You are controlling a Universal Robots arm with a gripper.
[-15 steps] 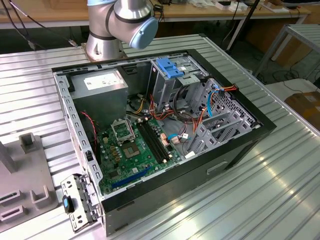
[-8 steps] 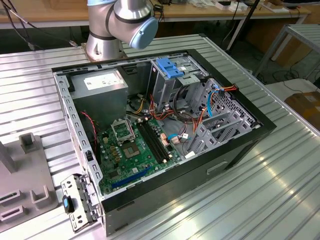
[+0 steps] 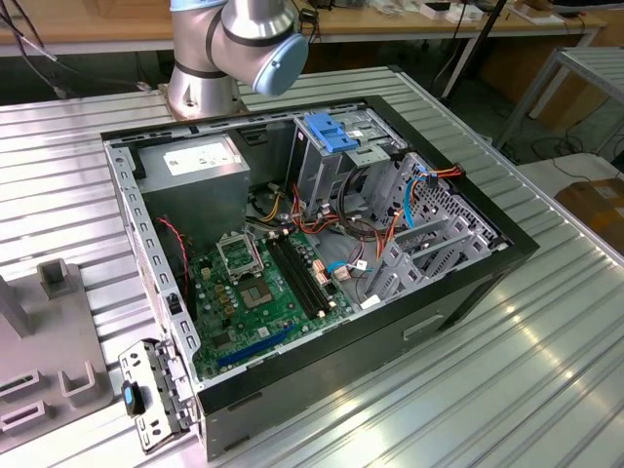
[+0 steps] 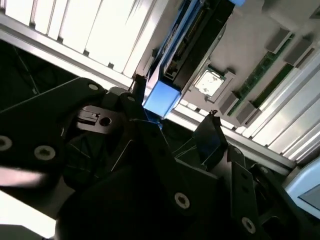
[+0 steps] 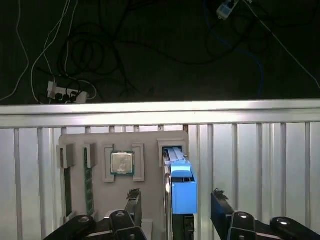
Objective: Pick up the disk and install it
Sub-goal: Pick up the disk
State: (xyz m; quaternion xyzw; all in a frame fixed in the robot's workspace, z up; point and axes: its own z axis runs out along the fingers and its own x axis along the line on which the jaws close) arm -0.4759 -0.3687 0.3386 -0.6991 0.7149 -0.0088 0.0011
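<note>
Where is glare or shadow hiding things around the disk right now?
Second wrist view: glare bleaches the ribbed table white, and the gripper sits in deep shadow. First wrist view: the disk is evenly lit, the floor behind dark. Exterior view: bright reflections streak the table beside the computer case.

Arm (image 3: 239, 39) cut by exterior view's upper edge; parts tray (image 3: 39, 341) cropped at its left. In first wrist view I see disk (image 5: 184, 197) edge-on, near end past frame edge.
</note>
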